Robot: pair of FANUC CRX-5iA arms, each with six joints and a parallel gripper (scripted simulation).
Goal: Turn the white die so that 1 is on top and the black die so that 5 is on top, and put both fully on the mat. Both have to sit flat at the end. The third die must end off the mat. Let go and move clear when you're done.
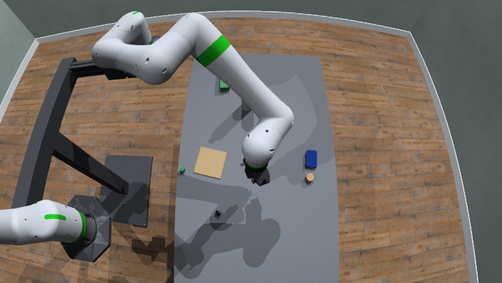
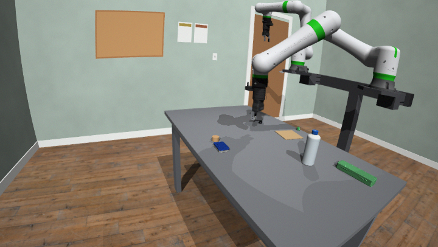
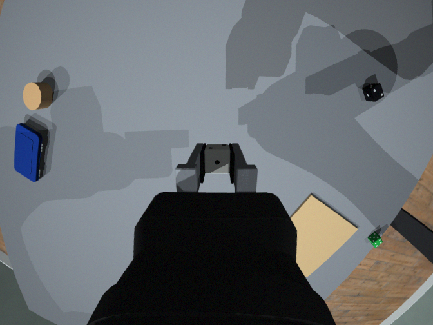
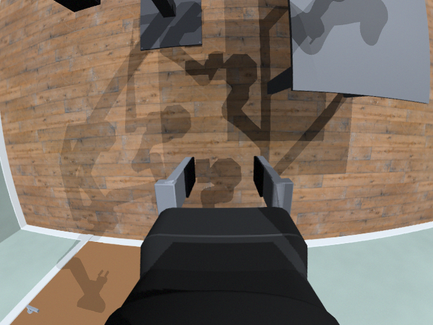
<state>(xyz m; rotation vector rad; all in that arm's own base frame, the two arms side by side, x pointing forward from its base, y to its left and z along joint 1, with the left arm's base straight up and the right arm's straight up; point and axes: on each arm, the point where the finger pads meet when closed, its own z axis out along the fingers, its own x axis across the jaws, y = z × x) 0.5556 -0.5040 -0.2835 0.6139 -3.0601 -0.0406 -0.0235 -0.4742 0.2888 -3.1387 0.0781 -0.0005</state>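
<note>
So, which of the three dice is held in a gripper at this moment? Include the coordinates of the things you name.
The white die (image 3: 217, 158), between the fingers of the left gripper (image 3: 217, 155); the black (image 1: 217, 213) (image 2: 260, 121) (image 3: 373, 92) and green (image 1: 182, 169) (image 2: 298, 128) (image 3: 374, 240) dice sit on the table, ungripped.

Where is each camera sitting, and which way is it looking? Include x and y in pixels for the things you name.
Top: high above, looking down at the grey table (image 1: 302, 217) (image 2: 260, 184); both white arms show.
Exterior: beyond one table end, looking across it at the wall; both arms show.
Left wrist: on the left arm, looking down past the left gripper (image 2: 253, 117) (image 3: 217, 160), shut on a white die (image 3: 217, 153).
Right wrist: on the right arm, looking down past the open right gripper (image 2: 266, 39) (image 4: 223, 176) at the wooden floor (image 4: 122, 146).
Shared: top and left wrist both show the square tan mat (image 1: 210, 162) (image 2: 288, 134) (image 3: 323, 232).
</note>
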